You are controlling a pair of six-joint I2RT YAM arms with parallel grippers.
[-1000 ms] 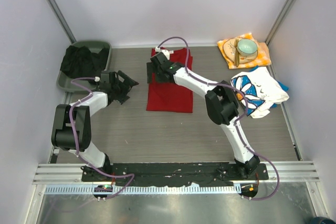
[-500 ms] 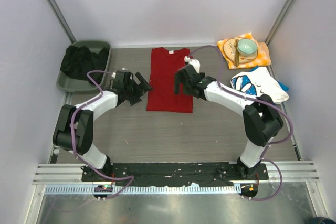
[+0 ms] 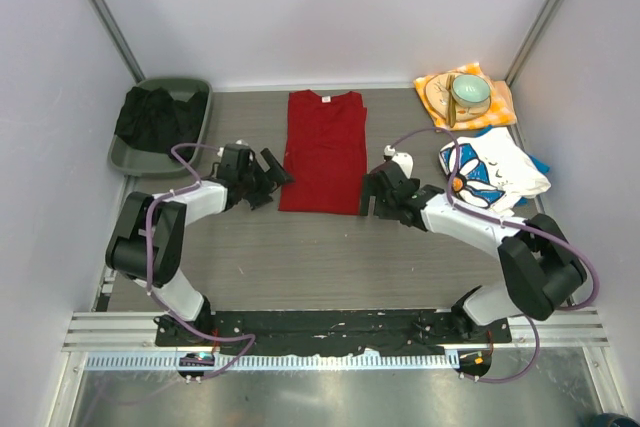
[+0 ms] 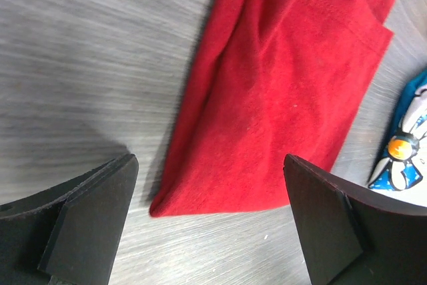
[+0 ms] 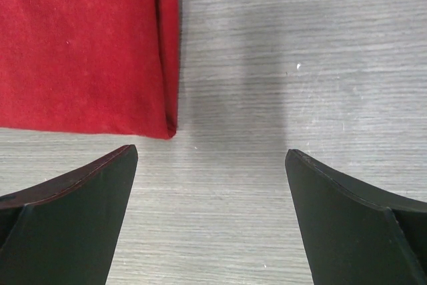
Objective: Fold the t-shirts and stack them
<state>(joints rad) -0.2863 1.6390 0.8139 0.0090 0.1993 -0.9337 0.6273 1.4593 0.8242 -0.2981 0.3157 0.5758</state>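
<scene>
The red t-shirt (image 3: pixel 323 152) lies flat mid-table, folded into a long narrow strip. The white daisy-print t-shirt (image 3: pixel 490 172) lies crumpled at the right, with blue cloth showing at its edge. My left gripper (image 3: pixel 275 175) is open and empty just left of the red shirt's near left corner. In the left wrist view that gripper (image 4: pixel 208 161) frames the shirt's corner (image 4: pixel 287 98), and a bit of daisy print (image 4: pixel 403 158) shows beyond it. My right gripper (image 3: pixel 368 197) is open and empty by the near right corner. In the right wrist view it (image 5: pixel 210 151) is over bare table, with the red shirt (image 5: pixel 87 45) at upper left.
A grey bin (image 3: pixel 195 87) holding dark cloth stands at the back left. An orange-yellow cloth (image 3: pixel 500 107) with a bowl (image 3: pixel 470 92) on it lies at the back right. Walls close in the table on three sides.
My right gripper has drawn back from the red shirt's far collar end to its near right corner. My left gripper has moved right to the near left corner. The shirt now lies uncovered.
</scene>
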